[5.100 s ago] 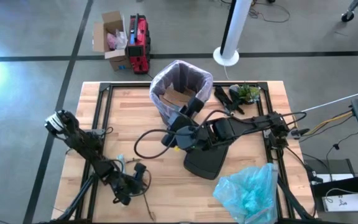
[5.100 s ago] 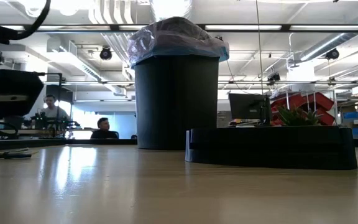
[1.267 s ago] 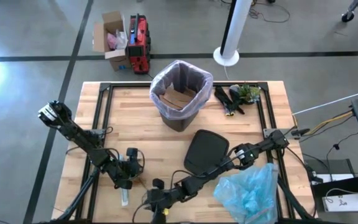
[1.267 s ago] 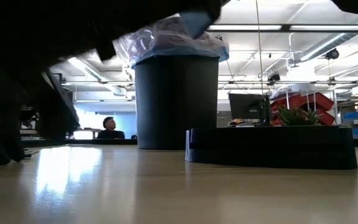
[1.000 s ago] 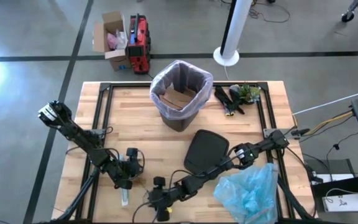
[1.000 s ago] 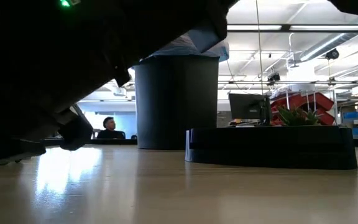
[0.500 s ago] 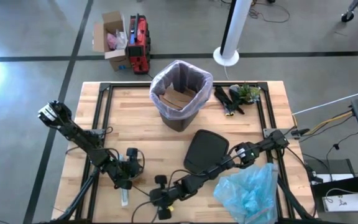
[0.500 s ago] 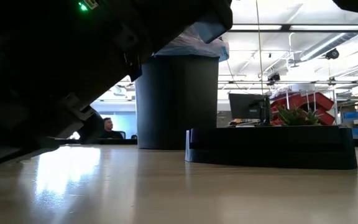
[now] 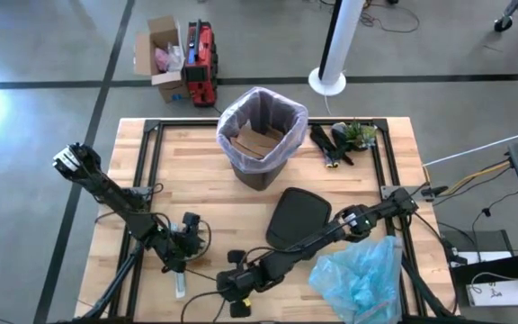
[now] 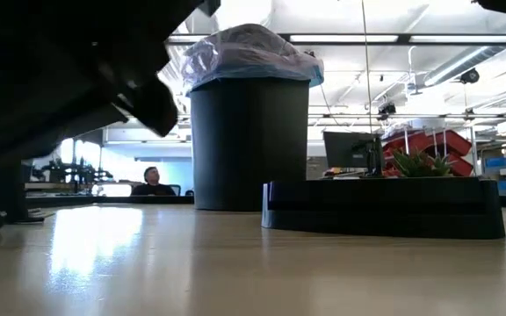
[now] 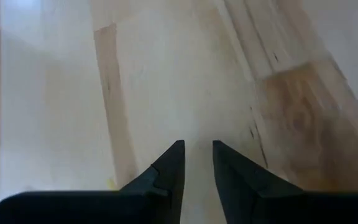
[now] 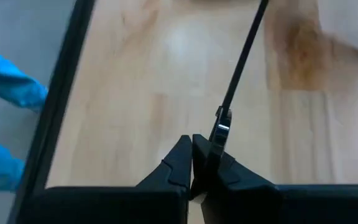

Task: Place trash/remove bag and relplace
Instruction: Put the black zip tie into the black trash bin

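From above we see the whole tabletop point(image 9: 196, 180): the black bin point(image 9: 261, 137) stands near its far edge, lined with the pale pink-lavender bag point(image 9: 289, 115), and brown paper trash point(image 9: 254, 141) lies inside it. The low view shows only the bag's crinkled top point(image 10: 251, 51) folded over the bin's rim; it cannot see into the bin. It does show the black lid point(image 10: 385, 209) lying flat just beside the bin, and a potted plant point(image 10: 422, 163) behind it, which from above sits at the far right corner with a black-and-green clump point(image 9: 342, 139).

The crinkly light blue bag point(image 9: 360, 277) lies at the near right corner, touching the frame rail; the right wrist view catches something else blue beyond the black rail, off the table.

Our right gripper point(image 9: 237, 304) hangs low at the near edge, its fingers point(image 12: 182, 158) pressed together on a thin black cable point(image 12: 241, 56) running across the wood. Our left gripper point(image 9: 180, 270) is near the front left, fingers point(image 11: 169, 168) a narrow gap apart over bare wood, holding nothing we can see.

Open wood lies between the bin and both grippers, and along the left side.
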Robot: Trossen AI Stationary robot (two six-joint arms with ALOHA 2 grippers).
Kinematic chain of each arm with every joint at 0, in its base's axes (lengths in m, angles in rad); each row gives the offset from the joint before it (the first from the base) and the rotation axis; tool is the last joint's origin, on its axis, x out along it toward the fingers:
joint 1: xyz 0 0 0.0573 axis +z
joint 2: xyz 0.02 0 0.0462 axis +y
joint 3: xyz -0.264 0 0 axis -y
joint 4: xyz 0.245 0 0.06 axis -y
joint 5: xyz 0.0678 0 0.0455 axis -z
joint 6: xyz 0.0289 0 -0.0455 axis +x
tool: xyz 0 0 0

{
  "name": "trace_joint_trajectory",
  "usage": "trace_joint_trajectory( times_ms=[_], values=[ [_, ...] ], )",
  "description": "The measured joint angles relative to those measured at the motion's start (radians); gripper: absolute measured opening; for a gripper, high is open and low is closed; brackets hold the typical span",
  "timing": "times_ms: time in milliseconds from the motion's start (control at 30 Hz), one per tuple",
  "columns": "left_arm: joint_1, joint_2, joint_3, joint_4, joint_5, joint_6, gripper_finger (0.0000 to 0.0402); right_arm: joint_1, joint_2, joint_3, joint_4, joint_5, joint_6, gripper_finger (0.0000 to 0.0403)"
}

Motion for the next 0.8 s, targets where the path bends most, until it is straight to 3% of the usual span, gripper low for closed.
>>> trace_joint_trajectory(
  times_ms=[200,400,567,800],
  values=[
    [0.002,-0.130,0.124,-0.334,-0.042,0.054,0.0076,0.000,-0.041,0.069,-0.116,0.000,0.031,0.0000],
    [0.003,-0.282,0.239,-0.587,-0.186,-0.031,0.0076,0.000,-0.156,0.068,-0.205,0.022,0.073,0.0000],
    [0.003,-0.393,0.310,-0.699,-0.333,-0.163,0.0071,-0.007,-0.287,0.071,-0.290,0.102,0.067,0.0000],
    [0.003,-0.486,0.333,-0.655,-0.475,-0.383,0.0065,-0.054,-0.458,0.071,-0.449,0.263,-0.001,0.0000]
  ],
)
